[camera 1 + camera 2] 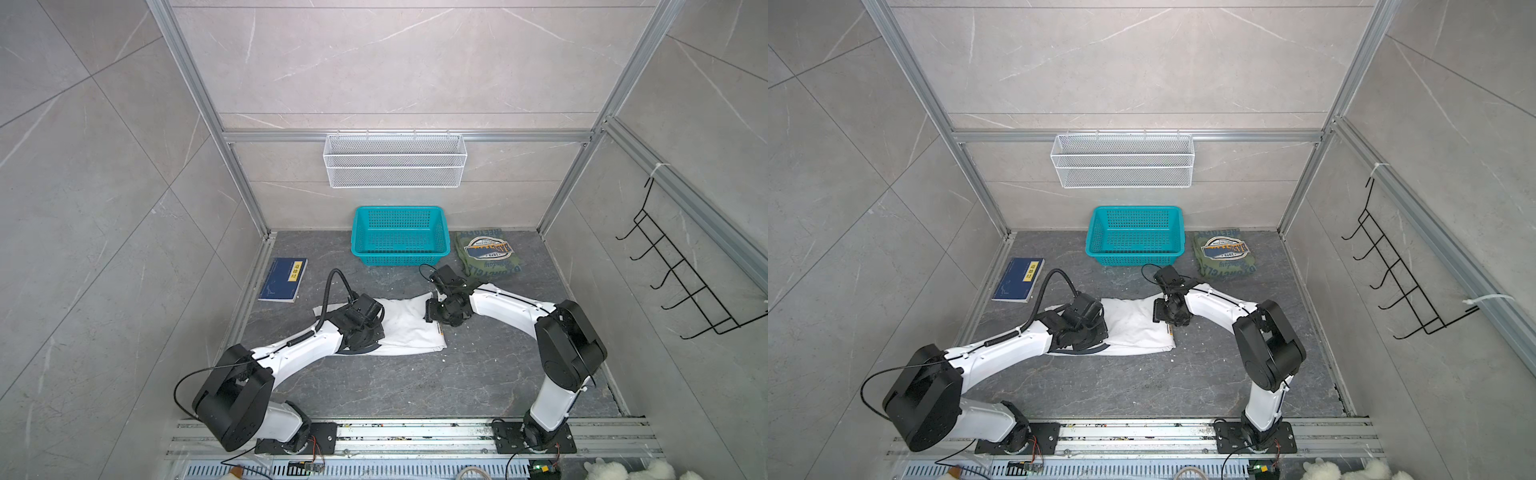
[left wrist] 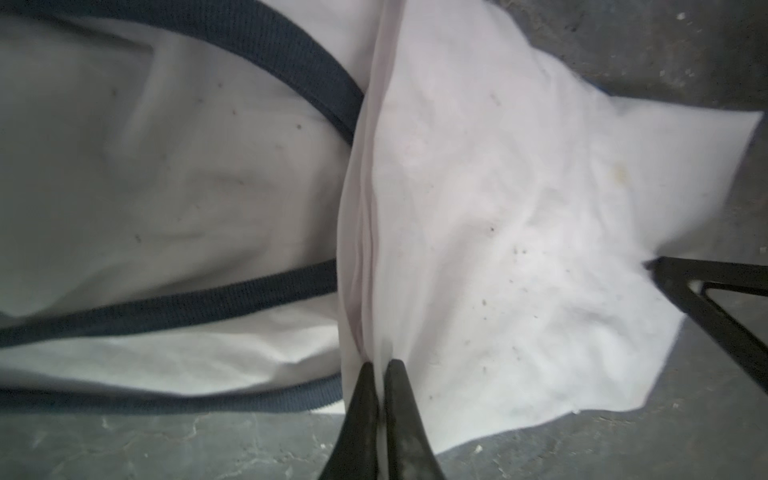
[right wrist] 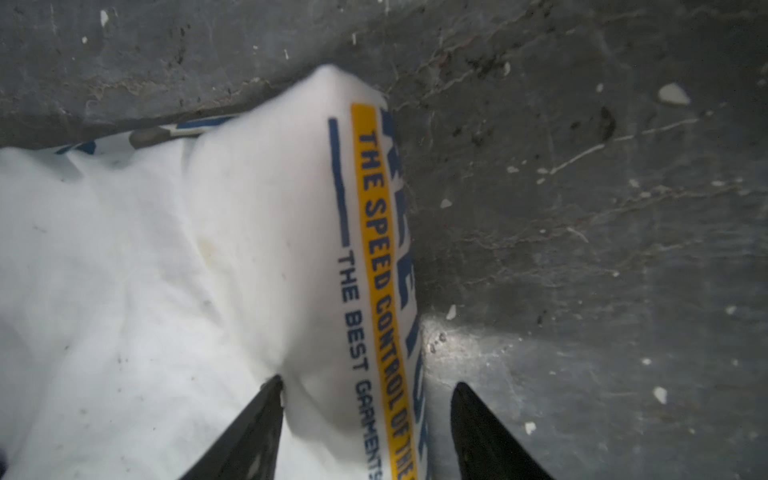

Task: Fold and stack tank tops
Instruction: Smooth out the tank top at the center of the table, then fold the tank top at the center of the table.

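Observation:
The white tank top lies partly folded on the dark floor between my two arms. My left gripper is shut on a raised fold of the white cloth, next to its dark armhole trim. The left arm's wrist hides that end in both top views. My right gripper is open and straddles the folded edge that carries the yellow and navy print. One finger rests on the cloth, the other stands over bare floor. The olive green tank top lies folded at the back right, badge up.
A teal plastic basket stands at the back centre, close to the olive shirt. A blue book lies at the left edge. A white wire basket hangs on the back wall and a black hook rack on the right wall.

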Action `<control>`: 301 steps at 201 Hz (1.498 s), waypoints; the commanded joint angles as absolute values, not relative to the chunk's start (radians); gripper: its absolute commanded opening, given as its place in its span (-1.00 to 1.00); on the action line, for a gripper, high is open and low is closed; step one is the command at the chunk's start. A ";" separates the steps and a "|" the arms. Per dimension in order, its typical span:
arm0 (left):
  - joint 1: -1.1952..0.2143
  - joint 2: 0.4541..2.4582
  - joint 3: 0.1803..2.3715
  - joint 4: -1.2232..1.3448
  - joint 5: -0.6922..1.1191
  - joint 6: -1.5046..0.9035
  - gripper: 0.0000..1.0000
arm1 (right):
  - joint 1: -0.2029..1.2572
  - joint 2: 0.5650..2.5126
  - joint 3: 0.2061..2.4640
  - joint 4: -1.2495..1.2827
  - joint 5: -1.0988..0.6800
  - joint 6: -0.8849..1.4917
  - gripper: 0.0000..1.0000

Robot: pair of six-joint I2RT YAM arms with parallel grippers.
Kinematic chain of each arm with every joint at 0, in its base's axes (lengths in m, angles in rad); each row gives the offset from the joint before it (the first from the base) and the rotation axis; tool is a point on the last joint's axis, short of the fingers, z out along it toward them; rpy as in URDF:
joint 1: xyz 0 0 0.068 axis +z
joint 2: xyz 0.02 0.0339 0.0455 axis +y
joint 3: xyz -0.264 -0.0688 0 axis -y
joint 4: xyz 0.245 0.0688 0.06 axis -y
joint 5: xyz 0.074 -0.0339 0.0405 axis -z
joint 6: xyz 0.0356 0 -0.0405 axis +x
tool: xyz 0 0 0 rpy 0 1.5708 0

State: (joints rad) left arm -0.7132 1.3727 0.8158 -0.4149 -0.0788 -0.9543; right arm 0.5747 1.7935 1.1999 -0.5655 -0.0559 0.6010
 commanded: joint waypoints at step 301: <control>-0.601 1.643 0.993 -0.455 -0.064 -0.772 -0.22 | 0.507 1.728 1.018 -0.422 -0.195 0.596 0.03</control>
State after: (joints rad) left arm -0.5579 1.6939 0.9524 -0.3676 -0.0051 -0.7921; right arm 0.5186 1.7752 1.0481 -0.4286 -0.1730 0.5873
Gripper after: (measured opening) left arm 0.377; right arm 0.528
